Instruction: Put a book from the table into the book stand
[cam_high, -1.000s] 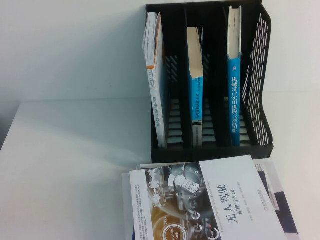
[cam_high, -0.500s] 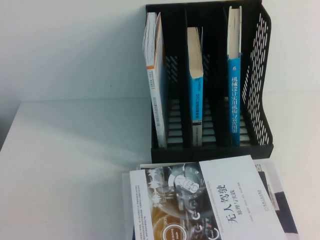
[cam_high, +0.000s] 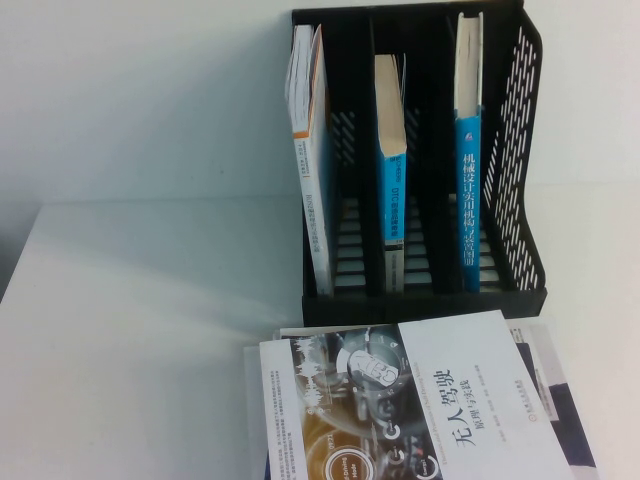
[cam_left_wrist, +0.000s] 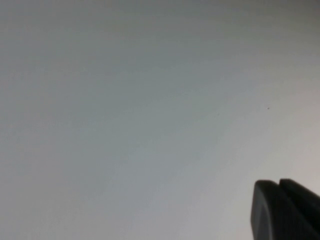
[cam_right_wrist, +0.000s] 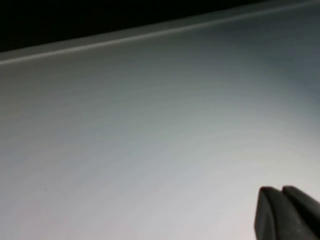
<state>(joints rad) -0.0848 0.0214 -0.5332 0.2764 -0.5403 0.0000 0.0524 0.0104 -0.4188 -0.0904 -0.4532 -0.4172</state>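
The book (cam_high: 440, 400), white cover with black Chinese title and a grey-brown dashboard picture, lies flat on the white table (cam_high: 130, 330) just in front of the book stand (cam_high: 520, 150). The black stand has three slots, each holding an upright book. Neither gripper shows in the high view. My left gripper (cam_left_wrist: 280, 187) shows in its wrist view with fingertips together, empty, raised and facing a bare pale surface, not the table. My right gripper (cam_right_wrist: 282, 192) shows in its wrist view with fingertips together, empty, raised and facing a bare pale surface with a dark band along the top.
The slots hold a white and orange book (cam_high: 308, 150), a blue-spined book (cam_high: 392, 160) and another blue-spined book (cam_high: 468, 180). A dark navy book (cam_high: 570, 400) lies under the white book. The table's left edge (cam_high: 20, 260) is visible.
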